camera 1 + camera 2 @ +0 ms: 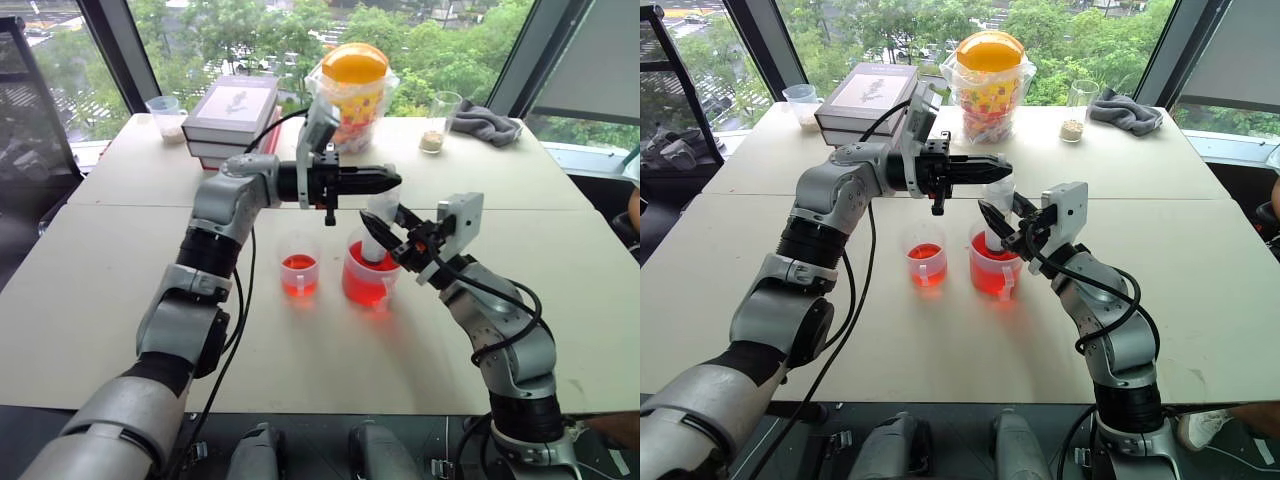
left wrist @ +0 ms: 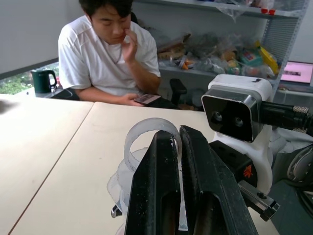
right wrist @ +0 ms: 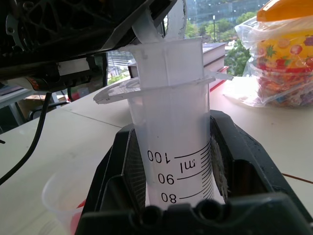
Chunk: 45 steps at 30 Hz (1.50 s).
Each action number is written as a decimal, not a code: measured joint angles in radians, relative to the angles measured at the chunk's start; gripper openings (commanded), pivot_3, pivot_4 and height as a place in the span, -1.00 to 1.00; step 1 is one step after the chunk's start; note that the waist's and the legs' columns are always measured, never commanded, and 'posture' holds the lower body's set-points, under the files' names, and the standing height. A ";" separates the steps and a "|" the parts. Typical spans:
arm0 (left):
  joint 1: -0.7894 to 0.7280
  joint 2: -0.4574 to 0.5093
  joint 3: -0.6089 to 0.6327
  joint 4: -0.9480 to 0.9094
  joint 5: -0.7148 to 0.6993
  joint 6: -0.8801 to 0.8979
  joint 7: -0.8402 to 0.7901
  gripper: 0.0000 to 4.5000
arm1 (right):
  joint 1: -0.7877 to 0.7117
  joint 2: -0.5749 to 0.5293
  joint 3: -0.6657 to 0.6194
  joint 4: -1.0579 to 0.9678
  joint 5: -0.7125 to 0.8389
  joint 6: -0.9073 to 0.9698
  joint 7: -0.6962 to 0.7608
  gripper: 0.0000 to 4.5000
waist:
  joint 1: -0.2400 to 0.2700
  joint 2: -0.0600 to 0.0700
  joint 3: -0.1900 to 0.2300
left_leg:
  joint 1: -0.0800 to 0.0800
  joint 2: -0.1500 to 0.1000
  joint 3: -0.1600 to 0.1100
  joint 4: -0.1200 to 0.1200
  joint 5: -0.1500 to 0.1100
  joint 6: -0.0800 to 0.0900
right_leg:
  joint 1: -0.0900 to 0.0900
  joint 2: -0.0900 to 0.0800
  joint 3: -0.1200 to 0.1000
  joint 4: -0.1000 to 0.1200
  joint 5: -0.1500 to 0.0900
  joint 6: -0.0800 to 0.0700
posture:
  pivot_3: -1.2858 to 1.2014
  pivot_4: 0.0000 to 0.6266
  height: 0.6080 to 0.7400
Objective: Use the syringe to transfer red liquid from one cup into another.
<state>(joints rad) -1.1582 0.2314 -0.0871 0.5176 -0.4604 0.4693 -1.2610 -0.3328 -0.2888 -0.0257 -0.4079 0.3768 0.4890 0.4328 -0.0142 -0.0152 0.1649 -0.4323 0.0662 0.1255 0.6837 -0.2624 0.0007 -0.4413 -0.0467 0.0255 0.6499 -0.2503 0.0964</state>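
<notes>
A lab or office: cluttered shelving [image 2: 230, 54]; big windows [image 1: 250, 30]; white tables [image 1: 90, 290].

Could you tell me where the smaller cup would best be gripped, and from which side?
Grip the smaller cup around its upper wall, above the red liquid, coming level from the robot's left. It stands upright, its mouth open, and the larger cup crowds its other side.

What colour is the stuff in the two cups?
Red-orange liquid, clearest in the right eye view.
</notes>
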 measured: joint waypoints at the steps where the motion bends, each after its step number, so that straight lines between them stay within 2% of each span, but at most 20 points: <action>1: 0.000 0.000 0.000 0.001 0.000 -0.003 0.000 -0.97 | 0.001 -0.001 0.000 0.000 0.000 0.001 0.000 -0.37 | 0.000 0.000 0.000 | 0.000 0.000 0.000 0.000 0.000 0.000 | 0.000 0.000 0.000 0.000 0.000 0.000 | 0.03 -0.52 1.00; 27: -0.018 -0.001 0.016 0.011 0.000 -0.020 0.002 -0.97 | -0.007 -0.007 0.000 -0.002 0.001 0.038 -0.002 -0.37 | 0.000 0.000 0.000 | 0.000 0.000 0.000 0.000 0.000 0.000 | 0.000 0.000 0.000 0.000 0.000 0.000 | 0.03 -0.52 1.00; 28: -0.018 0.000 0.022 0.009 -0.001 -0.018 0.002 -0.70 | -0.017 -0.011 -0.001 -0.005 0.004 0.050 -0.002 -0.37 | -0.001 0.000 0.000 | 0.000 0.000 0.000 0.000 0.000 0.000 | 0.000 0.000 0.000 0.000 0.000 0.000 | 0.03 -0.52 1.00; 31: -0.018 0.004 0.028 -0.020 -0.005 -0.016 0.000 -0.13 | -0.044 -0.015 -0.013 -0.022 0.028 0.089 -0.008 -0.37 | 0.000 0.000 0.000 | 0.000 0.000 0.000 0.000 0.000 0.000 | 0.000 0.000 0.000 0.000 0.000 0.000 | 0.03 -0.52 1.00; 34: -0.011 0.006 0.027 -0.055 -0.006 -0.018 -0.006 0.58 | -0.074 -0.022 -0.029 -0.022 0.042 0.125 -0.019 -0.37 | 0.000 0.000 0.000 | 0.000 0.000 0.000 0.000 0.000 0.000 | 0.000 0.000 0.000 0.000 0.000 0.000 | 0.03 -0.52 1.00; 36: 0.006 0.013 0.026 -0.086 -0.007 -0.019 -0.016 0.97 | -0.090 -0.029 -0.038 -0.022 0.051 0.150 -0.023 -0.37 | 0.000 0.000 0.000 | 0.000 0.000 0.000 0.000 0.000 0.000 | 0.000 0.000 0.000 0.000 0.000 0.000 | 0.03 -0.52 1.00; 45: 0.085 0.128 0.054 -0.178 -0.039 0.052 -0.031 0.97 | -0.108 -0.039 -0.056 -0.043 0.117 0.203 -0.036 -0.37 | -0.002 0.000 0.000 | 0.000 0.000 0.000 0.000 0.000 0.000 | 0.000 0.000 0.000 0.000 0.000 0.000 | 0.03 -0.52 1.00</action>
<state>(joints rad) -1.0736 0.3589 -0.0328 0.3399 -0.4992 0.5212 -1.2925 -0.4413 -0.3281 -0.0819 -0.4514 0.4934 0.6920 0.3968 -0.0166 -0.0152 0.1649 -0.4323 0.0665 0.1257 0.6835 -0.2624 0.0007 -0.4415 -0.0468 0.0255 0.6502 -0.2503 0.0964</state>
